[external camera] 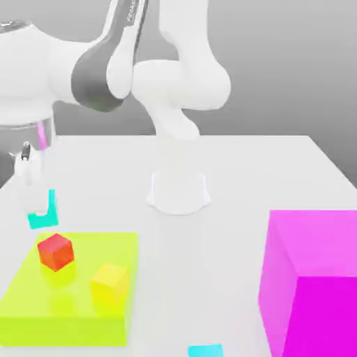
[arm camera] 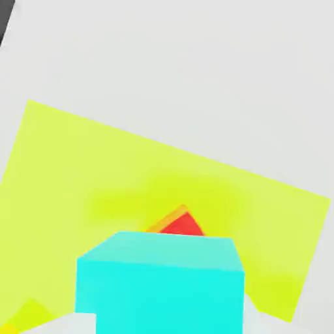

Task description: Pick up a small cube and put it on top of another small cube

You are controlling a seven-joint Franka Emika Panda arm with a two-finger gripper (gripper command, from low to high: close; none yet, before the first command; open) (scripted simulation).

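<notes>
1. The gripper (external camera: 40, 209) hangs at the exterior view's left, just past the far edge of the yellow-green slab (external camera: 42, 314).
2. Its jaws are drawn in tight on a small cyan cube (external camera: 42, 215). The hand view shows the same cyan cube (arm camera: 160, 280) close up, with pale finger material at each side of it.
3. The cube is off the table and in the air (pick-up judged complete).
4. A small red cube (external camera: 56, 251) rests on the slab, just below and slightly toward the exterior view's right of the held cube. In the hand view, a sliver of the red cube (arm camera: 181, 225) shows past the cyan cube's edge.
5. A small yellow cube (external camera: 109, 281) also sits on the slab, near the red one but apart from it.
6. Which cube is the stacking target cannot be told for certain; the red one lies nearest the carried cube, so it is the likely choice.
7. Remaining work, as judged:
   - centre the cyan cube over the target;
   - lower it until the faces meet;
   - release and withdraw.
8. A large magenta block (external camera: 314, 279) stands well apart at the exterior view's right, and a further cyan piece (external camera: 206, 351) lies at the near table edge; neither obstructs the placement.
</notes>
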